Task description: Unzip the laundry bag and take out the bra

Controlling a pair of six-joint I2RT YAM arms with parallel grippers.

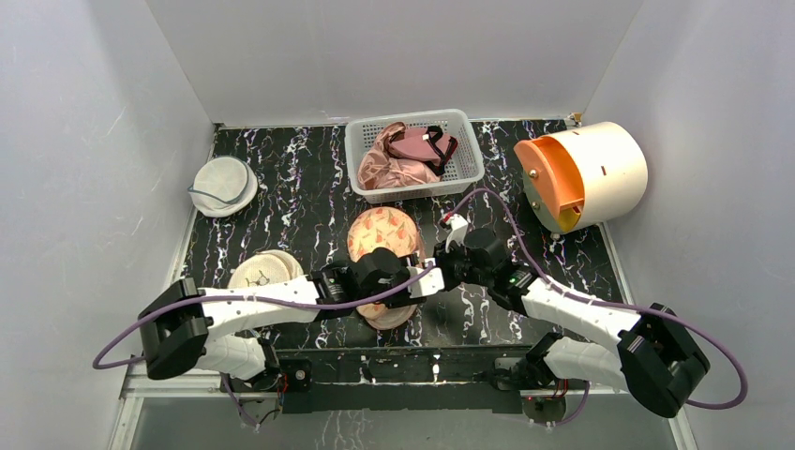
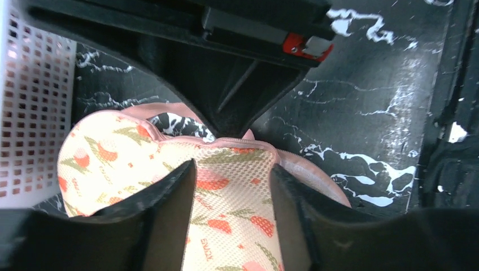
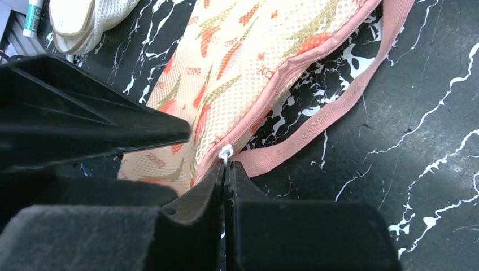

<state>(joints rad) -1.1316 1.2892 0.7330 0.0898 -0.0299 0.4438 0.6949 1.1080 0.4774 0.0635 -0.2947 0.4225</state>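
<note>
The peach laundry bag with red-green motifs lies mid-table, its near lobe under both wrists. In the left wrist view my left gripper stands open, one finger on each side of a strip of the bag's printed mesh. My right gripper is shut on the small white zip pull at the bag's pink edging. From the pull upward the zip looks closed. A pink strap trails onto the table. The white bra is hidden.
A white basket at the back holds a pink satin garment and a maroon bra. An orange-and-cream drum lies at the right. A round white pouch and a cream mesh pouch sit on the left.
</note>
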